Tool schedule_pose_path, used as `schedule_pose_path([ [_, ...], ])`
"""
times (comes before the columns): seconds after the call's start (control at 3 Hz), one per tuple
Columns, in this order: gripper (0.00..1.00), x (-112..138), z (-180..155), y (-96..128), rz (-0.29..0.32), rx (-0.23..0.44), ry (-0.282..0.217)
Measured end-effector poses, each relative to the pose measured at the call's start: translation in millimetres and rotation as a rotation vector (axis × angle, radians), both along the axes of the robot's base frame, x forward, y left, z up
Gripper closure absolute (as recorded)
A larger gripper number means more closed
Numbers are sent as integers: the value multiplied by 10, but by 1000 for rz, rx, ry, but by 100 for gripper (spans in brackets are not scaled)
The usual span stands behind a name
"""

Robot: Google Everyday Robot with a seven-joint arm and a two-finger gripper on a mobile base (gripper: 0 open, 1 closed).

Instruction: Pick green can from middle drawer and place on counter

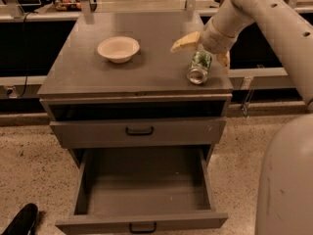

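Your end effector (200,54) hovers with its fingers spread wide, gripping nothing; the green can (198,68) rests just beneath it on the worktop (146,67); placing looks done; next, lift clear without nudging it.

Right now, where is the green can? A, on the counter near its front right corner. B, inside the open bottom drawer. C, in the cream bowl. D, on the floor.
A: the green can rests on the counter near its front right corner, just under the open hand, and the pulled-out middle drawer shows no can.
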State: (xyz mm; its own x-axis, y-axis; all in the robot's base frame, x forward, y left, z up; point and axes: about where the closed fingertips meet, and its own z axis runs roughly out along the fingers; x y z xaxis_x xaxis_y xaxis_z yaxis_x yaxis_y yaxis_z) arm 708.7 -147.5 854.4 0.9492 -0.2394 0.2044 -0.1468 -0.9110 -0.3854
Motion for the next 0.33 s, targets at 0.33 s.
schedule_pose_path([
  [0.33,0,-31,127,-29,-11,-17,-34],
])
